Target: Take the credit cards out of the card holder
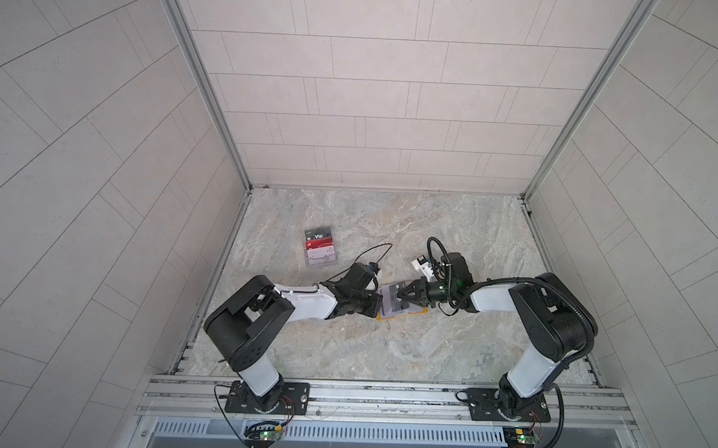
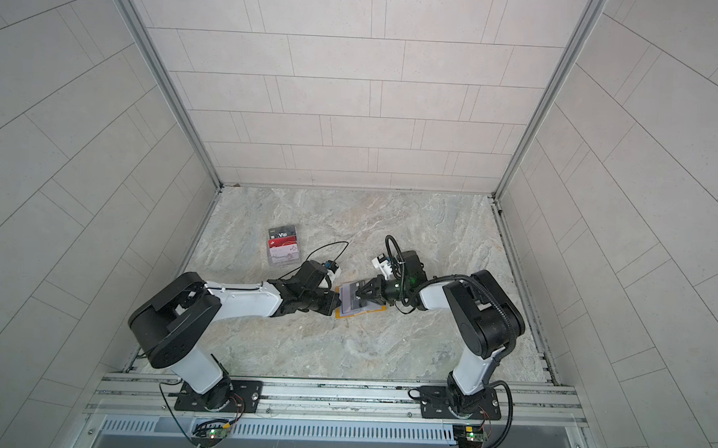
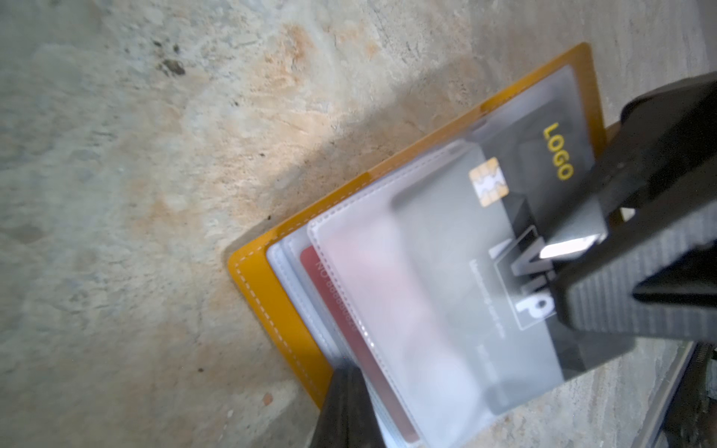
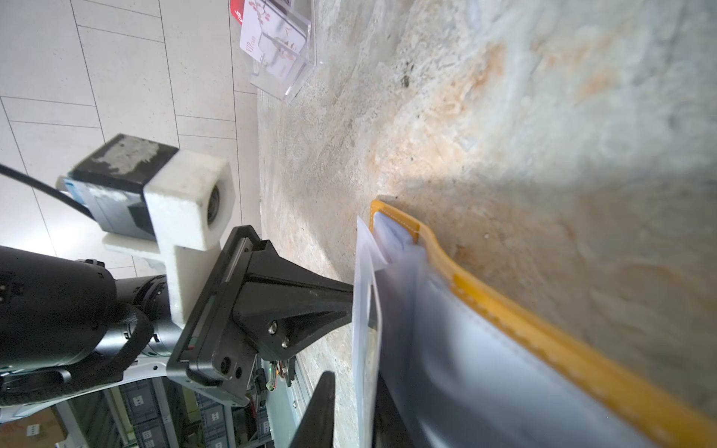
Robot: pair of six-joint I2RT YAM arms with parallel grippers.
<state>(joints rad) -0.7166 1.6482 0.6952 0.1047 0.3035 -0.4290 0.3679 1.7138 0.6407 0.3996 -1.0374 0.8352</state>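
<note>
Top-down view of a marble-patterned table [image 1: 385,351] boxed in by pale tiled walls. Two black-and-white robot arms reaching inward from the near rail and meeting near the middle: the left arm [image 1: 304,303] from the left, the right arm [image 1: 495,299] from the right.

Between them, lying open and flat, the mustard-yellow card holder [image 1: 405,314], cover down and clear pockets up. Set there, most likely, to give both grippers access from opposite ends.

Off to the left and farther back, a clear tiered stand [image 1: 322,252] showing a dark, a red and a pale card; untouched.

In the left wrist view, a stack of frosted sleeves [image 3: 388,310] on the yellow cover. Partway out of the top sleeve, a dark grey card [image 3: 504,217] with gold chip, "LOGO" and "VIP". Deeper in the stack, fully sleeved, a red card [image 3: 333,306].

At one end of the sleeves, the left gripper [image 4: 345,298], fingers fully closed. Pinching a sleeve or merely pressing down: cannot tell. Either way, seemingly anchoring the holder against sliding along with the card.

At the other end, the right gripper [image 3: 582,248], rolled on its side, one finger above and one beneath, still open around the card's exposed end. Thin, slick plastic, hence a pinch on the flat faces and, probably, a pull straight out along the sleeve.
</note>
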